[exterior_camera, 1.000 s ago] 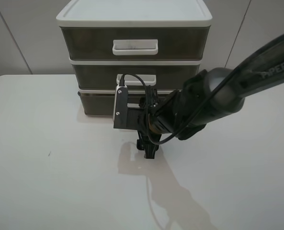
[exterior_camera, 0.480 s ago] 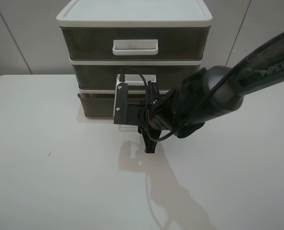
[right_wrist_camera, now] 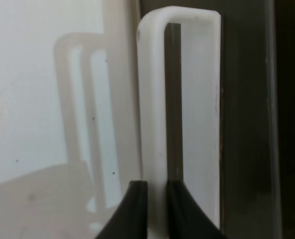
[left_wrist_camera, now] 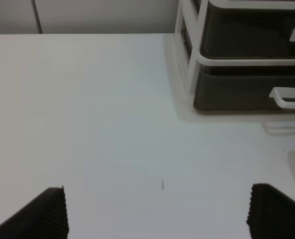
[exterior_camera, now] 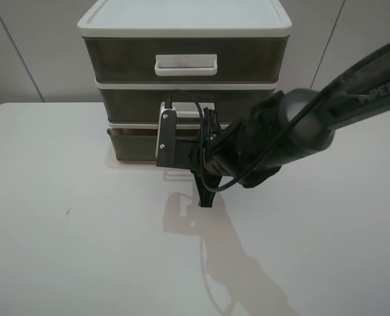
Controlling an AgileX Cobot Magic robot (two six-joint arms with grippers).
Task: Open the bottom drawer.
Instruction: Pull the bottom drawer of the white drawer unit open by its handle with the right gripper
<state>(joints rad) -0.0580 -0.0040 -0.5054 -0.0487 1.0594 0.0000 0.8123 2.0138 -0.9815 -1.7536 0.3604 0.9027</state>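
Right wrist, gripper pinching bottom drawer handle

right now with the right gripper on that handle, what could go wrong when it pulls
The right gripper pinches the handle with only its fingertips, so it might slip. Nothing braces the drawer unit; the left gripper hangs open away from it, so the unit may slide instead of the bottom drawer opening.

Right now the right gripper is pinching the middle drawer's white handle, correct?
Wrong drawer: the right gripper pinches the white handle of the bottom drawer. The right wrist view shows that handle next to the tabletop.
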